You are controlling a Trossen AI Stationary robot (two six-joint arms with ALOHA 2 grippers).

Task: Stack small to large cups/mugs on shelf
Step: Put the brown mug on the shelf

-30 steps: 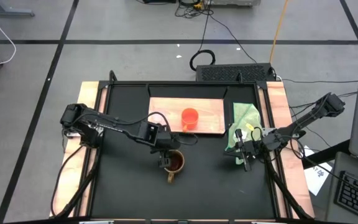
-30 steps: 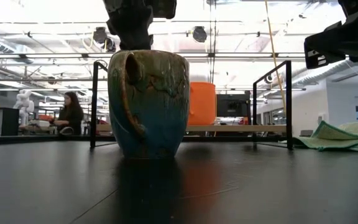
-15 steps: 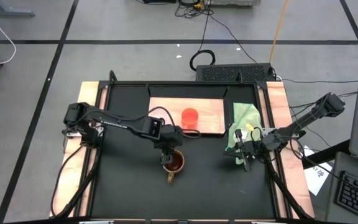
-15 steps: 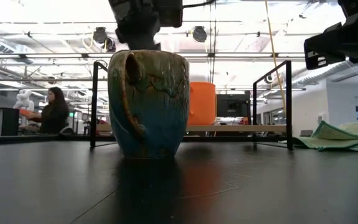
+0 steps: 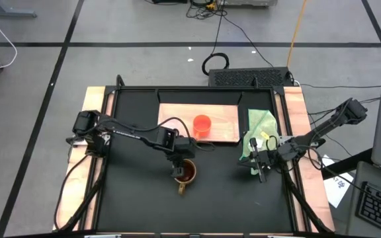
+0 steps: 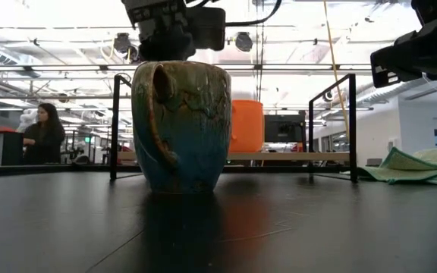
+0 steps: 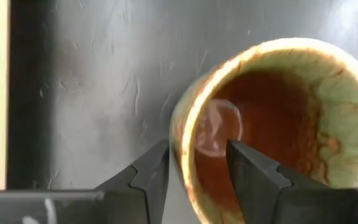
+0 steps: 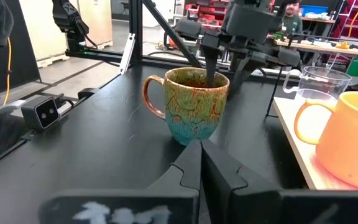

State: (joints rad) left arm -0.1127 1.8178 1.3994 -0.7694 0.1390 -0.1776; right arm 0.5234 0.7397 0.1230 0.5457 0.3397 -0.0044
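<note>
The brown mug [image 5: 186, 173] stands upright on its base on the black table, handle toward the near edge, with a green-blue glaze outside [image 6: 182, 125]. My left gripper [image 5: 178, 165] hangs over its left rim, open, pointing down, with one finger [image 7: 253, 177] inside the mug and one [image 7: 149, 180] outside. The orange cup [image 5: 202, 125] stands on the light-wood shelf board [image 5: 223, 118]. The clear glass cup [image 8: 319, 84] stands on the board left of the orange cup [image 8: 340, 140]. My right gripper [image 5: 260, 168] waits, shut, near the table's right edge. My left gripper straddles the mug's rim [image 7: 180, 146] on its left side from above. The outer finger stands close against the wall and the inner finger stands apart from it. I cannot tell whether the outer finger touches.
A light green cloth [image 5: 259, 132] lies right of the board, beside my right gripper. A black frame rail [image 5: 177, 90] runs along the table's far side. A person [image 6: 42, 135] sits in the room far behind the table.
My left gripper has shifted a little toward the table's right, over the mug's rim, and its wrist has turned. The mug and both cups have stayed where they were.
</note>
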